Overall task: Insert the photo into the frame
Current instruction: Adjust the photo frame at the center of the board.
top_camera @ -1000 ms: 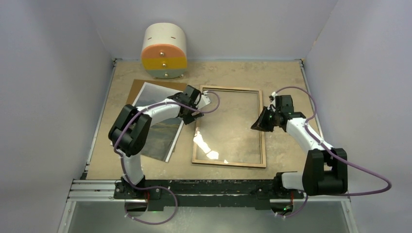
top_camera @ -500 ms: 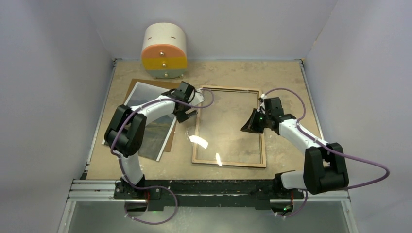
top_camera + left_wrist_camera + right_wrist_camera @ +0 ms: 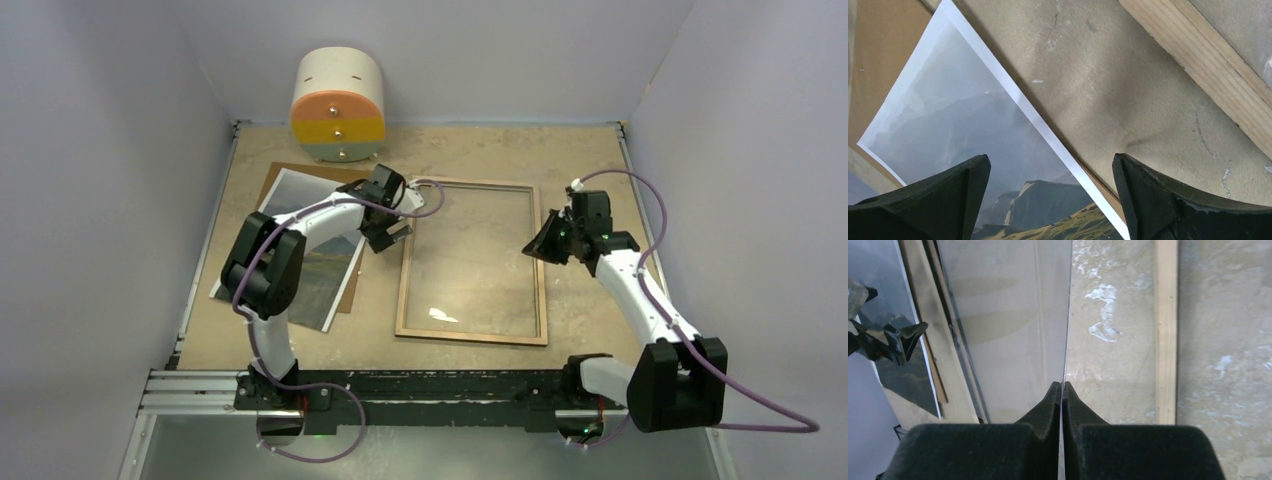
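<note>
The frame (image 3: 543, 290) lies wood side up at the table's middle; its wooden rail also shows in the left wrist view (image 3: 1198, 60) and the right wrist view (image 3: 1166, 330). The photo (image 3: 305, 270), a grey mountain landscape with a white border, lies left of the frame on a brown backing board (image 3: 290, 172). My left gripper (image 3: 390, 232) is open and empty, its jaws straddling the photo's right edge (image 3: 1048, 165) over the photo (image 3: 963, 130). My right gripper (image 3: 537, 248) is shut (image 3: 1061, 386) on the right edge of the clear glass pane (image 3: 1013, 315), seen edge-on.
A round cream drawer unit (image 3: 338, 105) with orange, yellow and grey fronts stands at the back left. The brown backing board shows under the photo in the left wrist view (image 3: 878, 60). Grey walls close in the table on three sides.
My right gripper swung left with the pane, then back right; the glare on the glass shrank. My left gripper shifted slightly left, away from the frame's left rail.
</note>
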Robot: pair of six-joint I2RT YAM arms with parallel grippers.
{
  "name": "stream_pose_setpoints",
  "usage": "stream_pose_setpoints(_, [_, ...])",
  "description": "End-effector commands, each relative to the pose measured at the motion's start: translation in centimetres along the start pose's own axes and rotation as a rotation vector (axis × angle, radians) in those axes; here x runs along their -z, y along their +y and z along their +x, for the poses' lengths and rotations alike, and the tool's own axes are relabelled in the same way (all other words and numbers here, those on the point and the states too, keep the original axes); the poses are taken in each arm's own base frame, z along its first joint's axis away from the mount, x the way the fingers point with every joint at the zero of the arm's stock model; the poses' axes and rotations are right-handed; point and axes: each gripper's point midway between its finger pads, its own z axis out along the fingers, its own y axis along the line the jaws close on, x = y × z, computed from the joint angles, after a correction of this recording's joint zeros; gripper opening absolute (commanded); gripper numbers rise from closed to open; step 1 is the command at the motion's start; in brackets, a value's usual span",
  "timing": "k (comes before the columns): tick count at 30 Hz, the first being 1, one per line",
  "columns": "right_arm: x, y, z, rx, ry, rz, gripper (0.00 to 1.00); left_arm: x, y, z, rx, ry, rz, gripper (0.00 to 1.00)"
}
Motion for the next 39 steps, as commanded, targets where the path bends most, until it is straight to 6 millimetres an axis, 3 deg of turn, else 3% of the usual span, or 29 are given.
stream_pose_setpoints(1, [1.2,-2.2,-0.1,0.006,-0.017,0.098,0.0,0.7,0.3,-2.3,0.04,-0.058,0.025,1.0])
stream_pose_setpoints(13, [1.1,-1.5,0.8,-0.007,0.015,0.041,0.0,1.6,-3.3,-7.7,0.142,-0.188,0.259,1.0])
stream_pose_setpoints(18, [1.0,-1.6,1.1,-0.002,0.031,0.04,0.0,1.0,-5.3,-8.5,0.166,-0.192,0.339,1.0])
stream_pose_setpoints(24, [0.9,-1.9,1.6,0.001,0.038,0.041,0.0,-1.0,-6.9,-6.9,0.146,-0.136,0.348,0.99])
stream_pose_setpoints(36, [-0.3,-1.6,2.6,-0.027,0.055,-0.018,0.0,-1.5,-4.7,-2.5,0.053,-0.086,0.176,0.75])
stream_pose_setpoints(39, [-0.4,-1.4,3.2,-0.043,0.055,-0.038,0.0,-1.5,-4.4,-1.7,0.064,-0.077,0.175,0.74])
